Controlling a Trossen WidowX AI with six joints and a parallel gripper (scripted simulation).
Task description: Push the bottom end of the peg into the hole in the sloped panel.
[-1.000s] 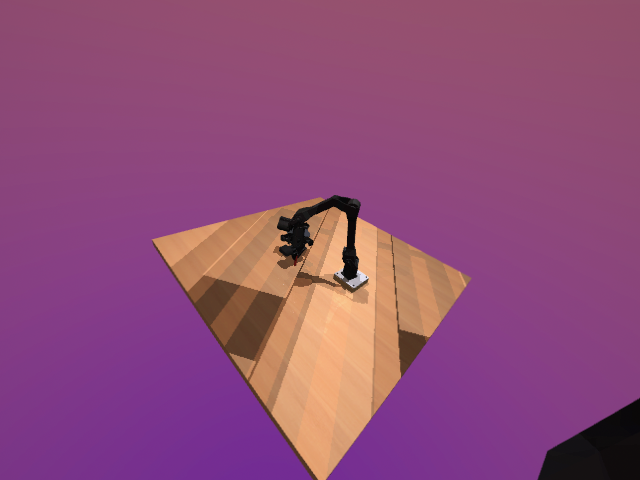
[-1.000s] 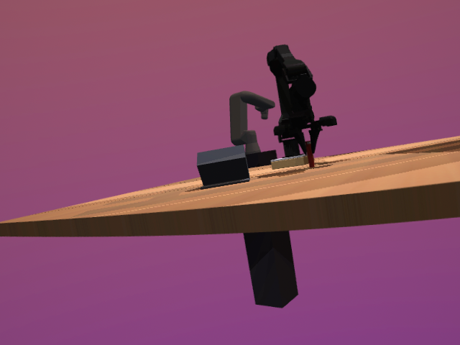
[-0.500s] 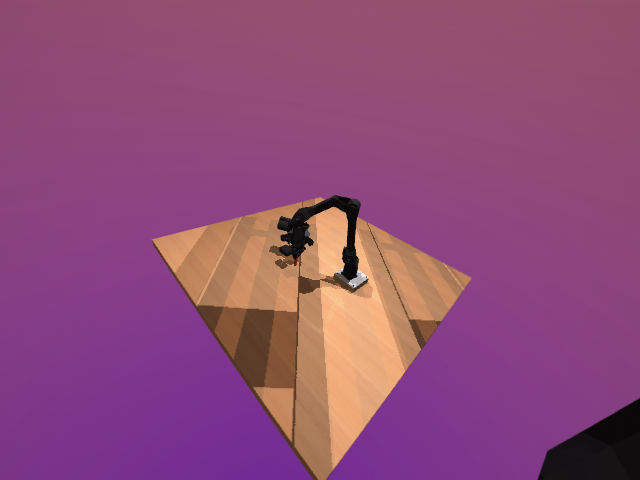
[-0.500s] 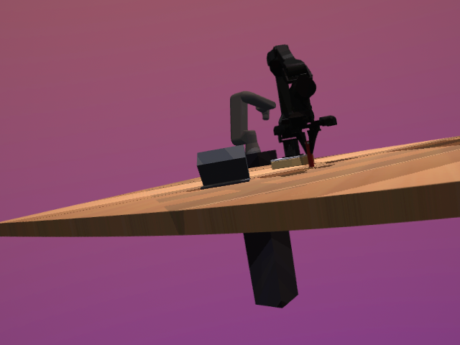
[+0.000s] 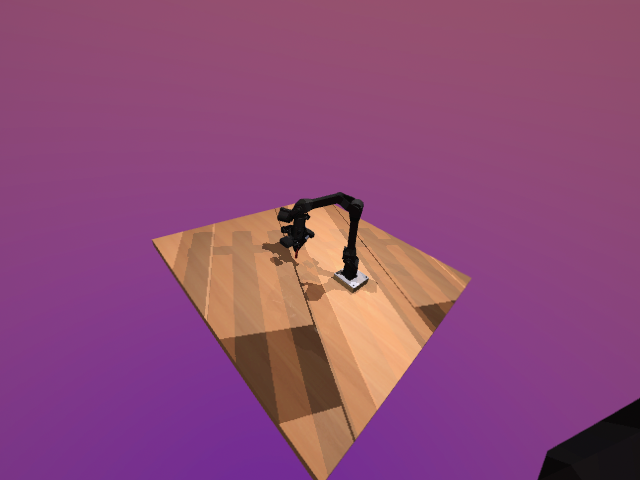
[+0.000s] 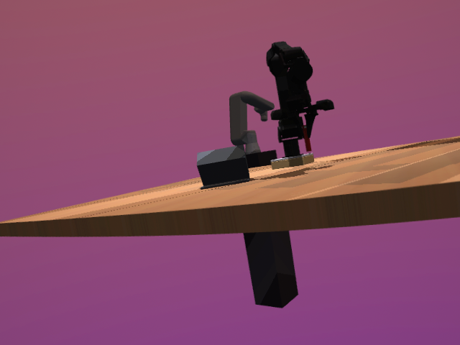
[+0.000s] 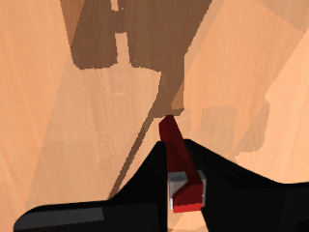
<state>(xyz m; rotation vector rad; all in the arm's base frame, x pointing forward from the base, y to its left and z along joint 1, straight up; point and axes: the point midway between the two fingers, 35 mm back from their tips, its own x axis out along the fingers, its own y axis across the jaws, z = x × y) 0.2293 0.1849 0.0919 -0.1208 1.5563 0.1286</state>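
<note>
Apparently aloft, red peg, pinched between the claw's fingers.

Grey block beside the arm's base.

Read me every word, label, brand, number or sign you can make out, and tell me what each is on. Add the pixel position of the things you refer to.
None can be read.
The red peg (image 5: 296,254) (image 6: 307,139) (image 7: 179,152) shows no lettering.
The dark block with the sloped top (image 6: 223,170) shows none either.
The arm is too dark and small to tell.
</note>
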